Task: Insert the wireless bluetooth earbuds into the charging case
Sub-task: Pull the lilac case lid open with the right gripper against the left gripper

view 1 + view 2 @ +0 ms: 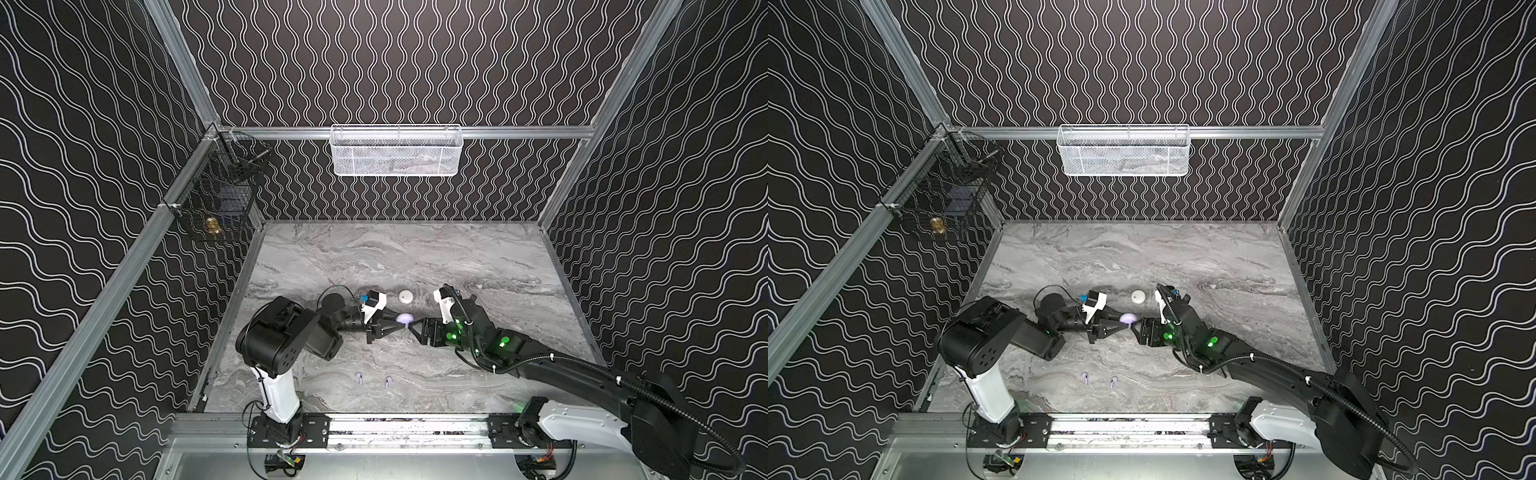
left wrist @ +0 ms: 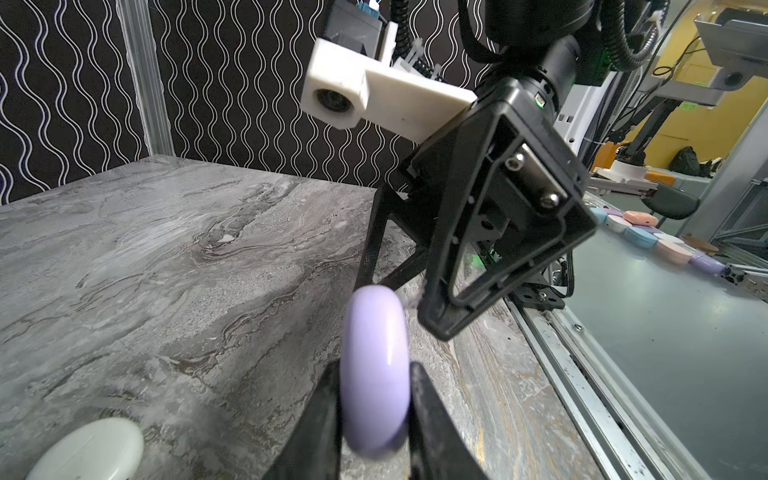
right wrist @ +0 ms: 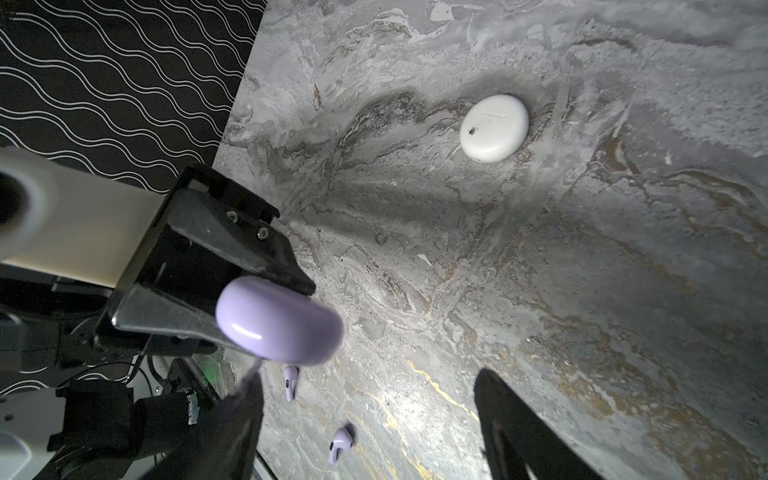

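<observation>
My left gripper (image 1: pixel 400 323) (image 2: pixel 374 370) is shut on a lavender charging case (image 1: pixel 404 318) (image 1: pixel 1128 318) (image 2: pixel 374 374) (image 3: pixel 278 320), held on edge above the marble table, lid closed. Facing it, my right gripper (image 1: pixel 415 328) (image 3: pixel 368 376) (image 2: pixel 399 303) stands open; one fingertip is right at the case's rim, the other off to the side. Two lavender earbuds (image 1: pixel 359 377) (image 1: pixel 388 381) (image 3: pixel 290 380) (image 3: pixel 340 444) lie on the table nearer the front. A closed white charging case (image 1: pixel 405 296) (image 1: pixel 1138 296) (image 3: pixel 493 128) lies flat just behind the grippers.
A white mesh basket (image 1: pixel 396 151) hangs on the back wall and a black wire basket (image 1: pixel 220 195) on the left wall. An aluminium rail (image 1: pixel 411 428) runs along the front edge. Several coloured cases (image 2: pixel 648 237) lie outside the cell.
</observation>
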Robot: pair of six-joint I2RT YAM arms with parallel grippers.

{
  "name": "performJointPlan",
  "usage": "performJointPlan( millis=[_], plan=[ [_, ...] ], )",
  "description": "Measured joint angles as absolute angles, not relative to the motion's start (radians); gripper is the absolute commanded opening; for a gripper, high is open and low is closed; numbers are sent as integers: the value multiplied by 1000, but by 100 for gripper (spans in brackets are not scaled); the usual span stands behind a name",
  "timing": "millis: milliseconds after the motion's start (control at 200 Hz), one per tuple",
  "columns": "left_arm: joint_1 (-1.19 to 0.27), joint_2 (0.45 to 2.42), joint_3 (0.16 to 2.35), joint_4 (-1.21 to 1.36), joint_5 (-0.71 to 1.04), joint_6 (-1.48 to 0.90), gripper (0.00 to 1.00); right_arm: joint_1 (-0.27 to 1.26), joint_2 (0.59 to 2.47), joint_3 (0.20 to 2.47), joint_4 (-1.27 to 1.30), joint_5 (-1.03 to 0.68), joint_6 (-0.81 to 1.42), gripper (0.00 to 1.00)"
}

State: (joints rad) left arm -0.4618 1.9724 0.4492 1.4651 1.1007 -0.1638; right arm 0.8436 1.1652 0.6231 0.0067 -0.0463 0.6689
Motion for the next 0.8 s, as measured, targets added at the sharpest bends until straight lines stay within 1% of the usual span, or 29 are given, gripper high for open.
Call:
performJointPlan(
  millis=[451,801],
  plan=[
    [-478,1961,424,1465,1071,-113,29,845,1209,651,8,-61,662,81],
    [-488,1953,411,1465,1075,-75,29,842,1161,657,-5,-19,657,81]
  ],
)
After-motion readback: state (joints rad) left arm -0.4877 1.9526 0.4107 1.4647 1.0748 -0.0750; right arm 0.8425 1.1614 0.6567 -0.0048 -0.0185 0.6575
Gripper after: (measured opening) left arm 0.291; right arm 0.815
